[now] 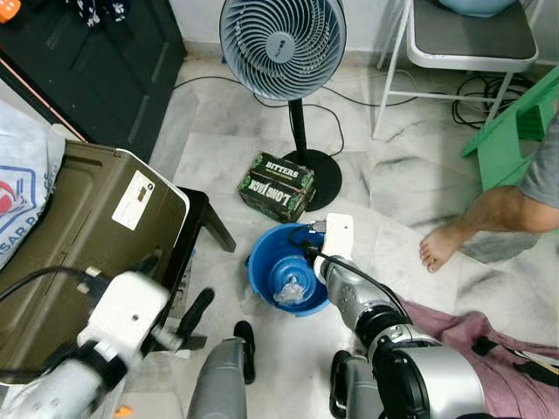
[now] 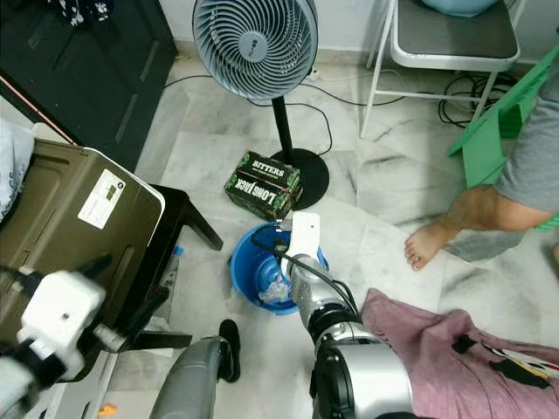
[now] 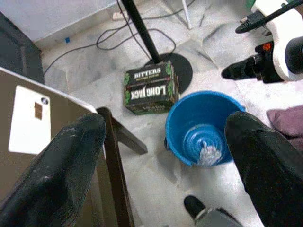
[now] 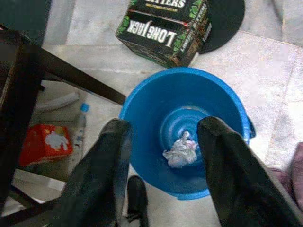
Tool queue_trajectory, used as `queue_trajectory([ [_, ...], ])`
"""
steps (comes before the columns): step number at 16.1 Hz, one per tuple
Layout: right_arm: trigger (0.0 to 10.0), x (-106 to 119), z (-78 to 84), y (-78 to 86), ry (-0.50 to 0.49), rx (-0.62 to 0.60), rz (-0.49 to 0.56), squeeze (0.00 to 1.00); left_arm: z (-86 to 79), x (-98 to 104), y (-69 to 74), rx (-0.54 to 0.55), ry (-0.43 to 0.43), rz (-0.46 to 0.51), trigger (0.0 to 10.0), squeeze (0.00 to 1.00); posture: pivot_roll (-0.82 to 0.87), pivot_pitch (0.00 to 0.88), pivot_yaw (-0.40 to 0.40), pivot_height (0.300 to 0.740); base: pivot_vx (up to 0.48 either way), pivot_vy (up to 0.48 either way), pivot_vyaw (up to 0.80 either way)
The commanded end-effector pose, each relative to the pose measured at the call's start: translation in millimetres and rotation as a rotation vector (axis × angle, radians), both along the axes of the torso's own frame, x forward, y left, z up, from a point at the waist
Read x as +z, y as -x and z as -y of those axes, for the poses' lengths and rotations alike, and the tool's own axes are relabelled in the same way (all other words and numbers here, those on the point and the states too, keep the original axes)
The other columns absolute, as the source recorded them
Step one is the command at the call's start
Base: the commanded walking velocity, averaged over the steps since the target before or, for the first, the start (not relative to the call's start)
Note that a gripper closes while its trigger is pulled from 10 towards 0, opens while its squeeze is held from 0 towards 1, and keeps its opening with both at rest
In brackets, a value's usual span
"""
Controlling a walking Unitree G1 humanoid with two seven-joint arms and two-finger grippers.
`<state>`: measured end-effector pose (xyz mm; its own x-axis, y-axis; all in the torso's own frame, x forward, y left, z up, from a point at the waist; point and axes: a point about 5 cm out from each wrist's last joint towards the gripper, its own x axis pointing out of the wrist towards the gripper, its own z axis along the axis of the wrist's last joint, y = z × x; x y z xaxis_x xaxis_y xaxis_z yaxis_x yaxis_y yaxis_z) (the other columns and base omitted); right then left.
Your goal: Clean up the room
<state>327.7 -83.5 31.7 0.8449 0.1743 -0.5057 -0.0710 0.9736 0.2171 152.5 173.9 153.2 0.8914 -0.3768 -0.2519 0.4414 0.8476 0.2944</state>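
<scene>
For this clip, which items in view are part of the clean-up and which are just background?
Part of the job:
- blue bucket
- crumpled wrapper lying in its bottom
- right gripper, open above the bucket
- plastic bottle and red packet on the floor, likely next

Just lying about:
- standing fan
- Long Jack box
- person's foot
- green stool

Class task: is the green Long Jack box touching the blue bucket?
Apart. In the left wrist view, bare marble floor shows between the Long Jack box and the blue bucket.
</scene>
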Motion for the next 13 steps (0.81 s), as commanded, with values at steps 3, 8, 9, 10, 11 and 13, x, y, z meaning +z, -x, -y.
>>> queue_trajectory([
  [3, 10.0, -2, -3.1, 4.0, -0.027, 0.046, -0.008, 1.00, 2.8, -7, -9.4, 0.017, 0.007, 0.006, 10.0, 0.00, 0.17, 0.248, 0.052, 0.740, 0.000, 0.000, 0.00],
  [8, 10.0, 30, 15.9, -0.3, 0.015, 0.178, 0.092, 1.00, 17.3, -6, -58.7, 0.055, 0.087, 0.152, 10.0, 0.00, 0.05, 0.074, -0.012, 0.740, 0.000, 0.000, 0.00],
  [9, 10.0, 35, 20.6, 1.6, 0.033, 0.190, 0.115, 1.00, 17.8, -5, -64.2, 0.067, 0.096, 0.172, 10.0, 0.00, 0.05, 0.063, -0.014, 0.740, 0.000, 0.000, 0.00],
  [10, 10.0, 42, 29.0, 4.0, 0.073, 0.207, 0.157, 1.00, 17.0, -4, -76.0, 0.098, 0.112, 0.205, 10.0, 0.00, 0.02, 0.013, -0.019, 0.740, 0.000, 0.000, 0.00],
  [11, 10.0, 44, 32.5, 4.5, 0.084, 0.209, 0.167, 1.00, 16.3, -5, -82.2, 0.115, 0.121, 0.216, 10.0, 0.00, 0.01, 0.000, -0.019, 0.740, 0.000, 0.000, 0.00],
  [13, 10.0, 49, 44.9, 13.2, 0.082, 0.191, 0.212, 1.00, 14.8, -7, -94.7, 0.168, 0.150, 0.242, 10.0, 0.00, -0.02, 0.000, -0.012, 0.740, 0.000, 0.000, 0.00],
])
